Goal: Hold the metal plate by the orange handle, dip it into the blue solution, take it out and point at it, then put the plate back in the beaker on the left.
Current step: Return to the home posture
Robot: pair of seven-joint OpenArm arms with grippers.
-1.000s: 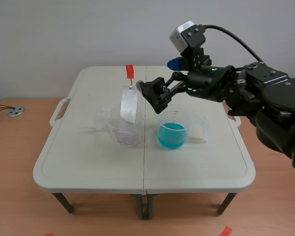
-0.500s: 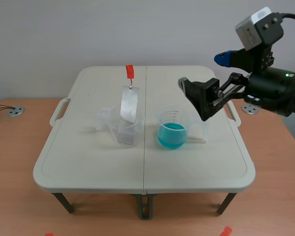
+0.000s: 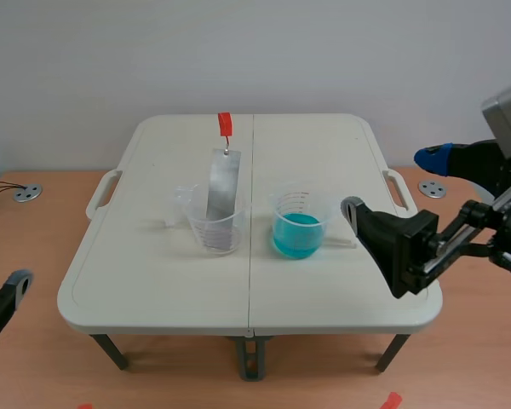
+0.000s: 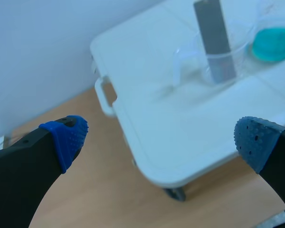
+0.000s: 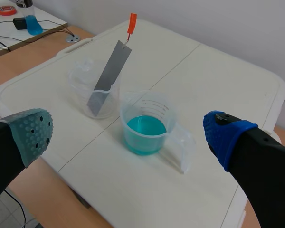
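- Since neither claw holds anything, no step of the task is in hand. The left gripper (image 4: 161, 137) hangs with its blue pads spread wide, off the table's near left corner at the lower left of the scene view. The right gripper (image 5: 128, 130) is spread just as wide, at mid-height at the right of the frame near the table's right edge.
- Next comes the table (image 3: 153, 281), a pale folding top with a seam down its middle, moulded handles at both sides and dark legs. It stands on a wood-look floor (image 3: 34, 256).
- At mid-frame, just right of the seam, the right beaker (image 3: 283, 204) holds the blue solution (image 3: 297, 234).
- Just left of the seam stands the clear left beaker (image 3: 215, 230). The metal plate (image 3: 222, 183) leans inside it, with the orange handle (image 3: 225, 124) sticking up free above the rim.
- The plate sits where the task ends, so I judge that either the run is finished or the grasp has not begun; whether the plate is wet cannot be told.
- If a grasp comes next, it calls for a claw raised to the handle's height and closing on that small tab alone. A straight lift should then clear the rim without tipping the light beaker.
- Farther off, a round metal disc (image 3: 25, 193) lies on the floor at each side of the table.
- Farthest, a plain pale wall (image 3: 238, 51) fills the top of the frame.
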